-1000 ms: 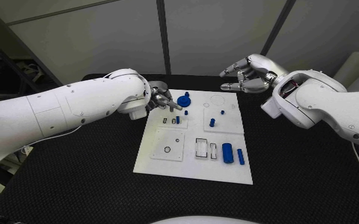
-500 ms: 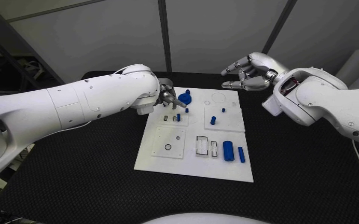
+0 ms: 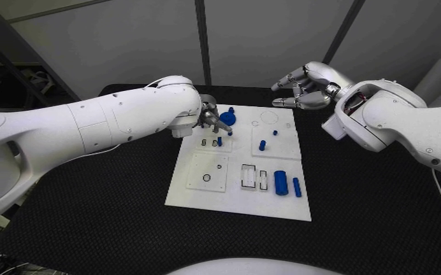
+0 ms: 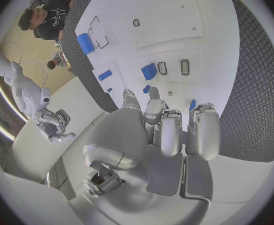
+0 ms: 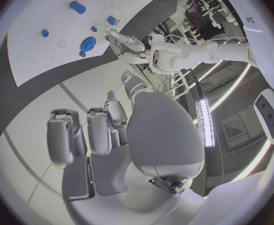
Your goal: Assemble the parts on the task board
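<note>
Nearest me, at the board's [image 3: 197, 195] front edge, two blue cylinders [image 3: 280, 183] lay side by side on the right, with empty outlined slots [image 3: 249, 179] just left of them and a square plate [image 3: 207, 176] with a small hole further left. Mid-board, a short peg [image 3: 262, 146] stood upright and a smaller one [image 3: 274, 133] sat behind it. Toward the back, the left hand [image 3: 210, 119] hovered low over the far-left corner, fingers part curled and holding nothing that I could see, right beside the blue disc [image 3: 227, 119]. Farthest off, the right hand [image 3: 306, 91] hung beyond the board's back edge, fingers loosely curled, empty. I judged the risk lay with the left hand: crowding that corner, its fingers could knock the disc or the small pegs [image 3: 218, 141] below it out of place
</note>
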You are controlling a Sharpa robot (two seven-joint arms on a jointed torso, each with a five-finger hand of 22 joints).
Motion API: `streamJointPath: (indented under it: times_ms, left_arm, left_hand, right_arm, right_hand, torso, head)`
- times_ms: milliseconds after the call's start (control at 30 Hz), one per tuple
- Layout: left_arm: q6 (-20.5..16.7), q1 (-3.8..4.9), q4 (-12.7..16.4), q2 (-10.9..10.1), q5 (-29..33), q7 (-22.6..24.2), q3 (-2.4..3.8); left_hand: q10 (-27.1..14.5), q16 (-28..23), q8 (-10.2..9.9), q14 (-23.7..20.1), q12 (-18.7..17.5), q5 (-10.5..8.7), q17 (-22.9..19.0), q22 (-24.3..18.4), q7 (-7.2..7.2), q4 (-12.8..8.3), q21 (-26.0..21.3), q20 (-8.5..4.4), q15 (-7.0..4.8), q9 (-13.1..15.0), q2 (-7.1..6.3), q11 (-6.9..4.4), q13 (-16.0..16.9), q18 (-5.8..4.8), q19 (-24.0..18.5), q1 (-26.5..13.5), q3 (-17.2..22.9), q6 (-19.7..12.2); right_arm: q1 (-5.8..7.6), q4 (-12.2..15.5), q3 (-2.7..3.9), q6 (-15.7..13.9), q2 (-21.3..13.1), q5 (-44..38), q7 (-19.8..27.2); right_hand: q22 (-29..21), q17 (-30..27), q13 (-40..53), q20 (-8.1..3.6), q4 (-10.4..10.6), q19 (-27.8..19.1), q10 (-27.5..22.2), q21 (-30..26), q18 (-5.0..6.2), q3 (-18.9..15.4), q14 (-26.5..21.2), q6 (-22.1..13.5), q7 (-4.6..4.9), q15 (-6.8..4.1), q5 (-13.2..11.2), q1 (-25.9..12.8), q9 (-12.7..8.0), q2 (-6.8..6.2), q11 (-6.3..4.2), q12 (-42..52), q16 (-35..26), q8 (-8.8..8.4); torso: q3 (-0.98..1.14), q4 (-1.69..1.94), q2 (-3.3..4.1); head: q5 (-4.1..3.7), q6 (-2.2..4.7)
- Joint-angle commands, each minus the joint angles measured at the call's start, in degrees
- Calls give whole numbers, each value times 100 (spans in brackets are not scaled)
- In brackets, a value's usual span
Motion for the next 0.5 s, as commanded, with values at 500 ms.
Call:
streamJointPath:
  times_ms: [500]
  left_arm:
    - [437,0,-117,88,-54,-217,-30]
  left_hand:
    - [1,33,-38,480,3,-31,1052,-16,17,42,-2,-8,-17,23,-7,-3,0,40,3,23,25,23]
  right_arm:
    - [12,-2,5,80,40,-175,-56]
  right_hand:
    - [964,25,-6,-22,3,234,23,-30,108,17,271,28,3,-21,33,-3,2,53,1,-25,-37,-2]
  torso:
    - [1,4,2]
  head:
    - [17,-49]
